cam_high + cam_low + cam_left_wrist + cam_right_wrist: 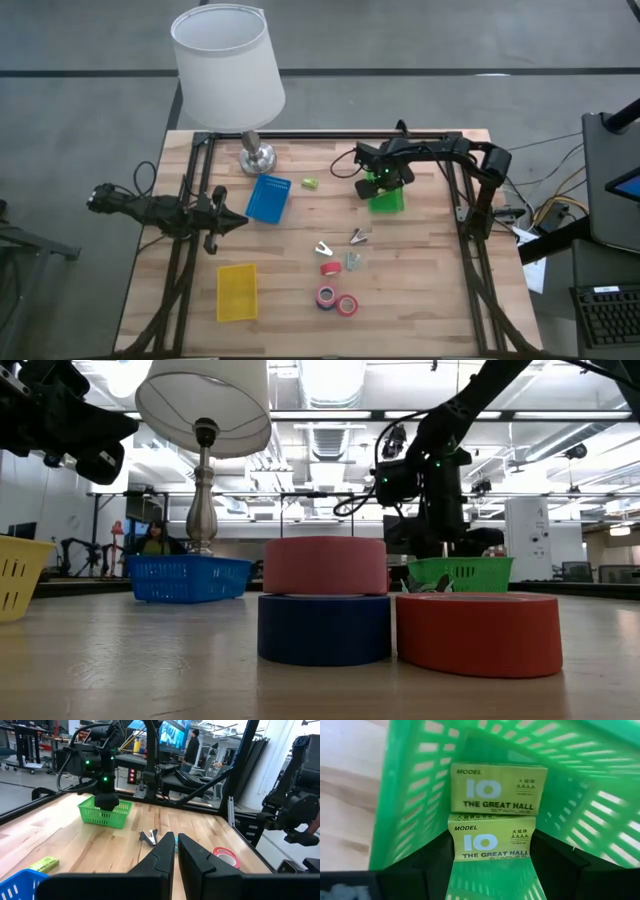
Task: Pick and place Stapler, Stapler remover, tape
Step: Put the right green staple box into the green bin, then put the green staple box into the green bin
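My right gripper [385, 186] points down into the green basket [390, 200] and is shut on a green box of staples [492, 840]. A second such box [495, 787] lies on the basket's floor just beyond it. A third [310, 183] lies on the table beside the blue tray [268, 197]. No stapler proper shows. Two staple removers [323, 247] [358, 236] and the tape rolls, red [330, 268], pink [326, 296] and red [347, 305], rest on the table's middle. In the low view the pink roll [325, 565] sits on a blue one [325, 628]. My left gripper [175, 855] waits shut at the table's left. My right gripper pinches the staple box by its two short ends [454, 845] between its two fingers [437, 865]. It comes from above, pointing down inside the green basket. The box lies level with its printed face up; whether it rests on the basket's floor I cannot tell.
A table lamp [228, 70] stands at the far left, its base [256, 158] beside the blue tray. A yellow tray [237, 291] lies near the front left. A small clear item [352, 260] sits among the removers. Black frame rails run along the table's sides.
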Available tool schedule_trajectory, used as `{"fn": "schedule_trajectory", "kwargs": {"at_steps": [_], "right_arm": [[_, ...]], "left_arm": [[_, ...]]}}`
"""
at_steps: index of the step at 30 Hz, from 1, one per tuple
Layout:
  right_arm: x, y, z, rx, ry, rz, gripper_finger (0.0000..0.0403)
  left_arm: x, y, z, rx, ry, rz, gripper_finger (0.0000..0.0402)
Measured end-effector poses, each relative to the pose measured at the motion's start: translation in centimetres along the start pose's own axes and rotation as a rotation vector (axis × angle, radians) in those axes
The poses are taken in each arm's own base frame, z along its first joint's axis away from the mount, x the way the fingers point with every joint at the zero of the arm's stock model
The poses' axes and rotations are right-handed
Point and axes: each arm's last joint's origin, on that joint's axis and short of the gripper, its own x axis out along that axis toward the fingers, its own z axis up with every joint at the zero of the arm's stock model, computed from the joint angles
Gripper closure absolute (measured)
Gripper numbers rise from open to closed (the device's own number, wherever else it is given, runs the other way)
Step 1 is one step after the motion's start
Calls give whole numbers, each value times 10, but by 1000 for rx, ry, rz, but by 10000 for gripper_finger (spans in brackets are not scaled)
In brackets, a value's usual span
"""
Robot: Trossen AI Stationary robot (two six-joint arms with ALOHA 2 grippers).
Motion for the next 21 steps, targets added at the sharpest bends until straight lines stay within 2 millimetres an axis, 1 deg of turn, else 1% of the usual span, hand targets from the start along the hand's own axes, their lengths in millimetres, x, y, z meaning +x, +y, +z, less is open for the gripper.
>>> {"fn": "schedule_trajectory", "kwargs": {"at_steps": [6, 17, 21], "right_arm": [[-1, 0, 0, 12, 3, 2, 164], [-4, -1, -2, 5, 11, -11, 94], [-14, -2, -4, -23, 11, 29, 80]], "left_arm": [[0, 0, 0, 0, 0, 0, 376], [0, 0, 0, 0, 0, 0, 376], [0, 0, 0, 0, 0, 0, 376]]}}
